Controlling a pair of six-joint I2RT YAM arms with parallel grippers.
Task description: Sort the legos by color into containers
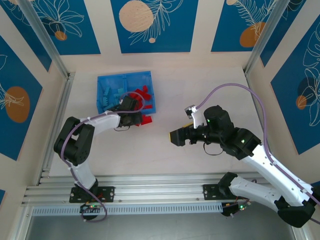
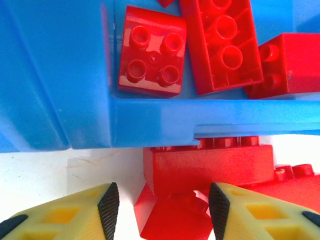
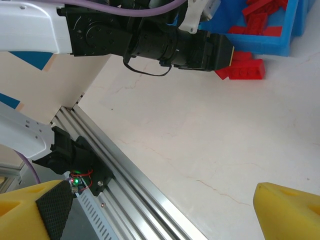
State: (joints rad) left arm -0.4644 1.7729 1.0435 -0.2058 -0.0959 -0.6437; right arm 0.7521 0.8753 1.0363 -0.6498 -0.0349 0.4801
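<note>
The left end effector sits low at the near outer wall of the blue tray, its jaws partly apart on either side of a small tilted red brick that lies on the tabletop. A sliver of tabletop shows between one black pad and this brick, while the other pad is at the brick's edge; whether the brick is actually clamped cannot be told. Just behind it a longer red brick lies against the tray wall, with more red pieces beside it. Past the wall, the tray's right compartment holds red bricks, lying in mixed poses. From the top camera the left compartment holds light blue bricks. The right end effector is released, its yellow fingers spread wide with nothing between them, over bare tabletop well apart from the tray, pointing toward the left arm. Its wrist camera sees the red pieces lying outside the tray's corner.
</note>
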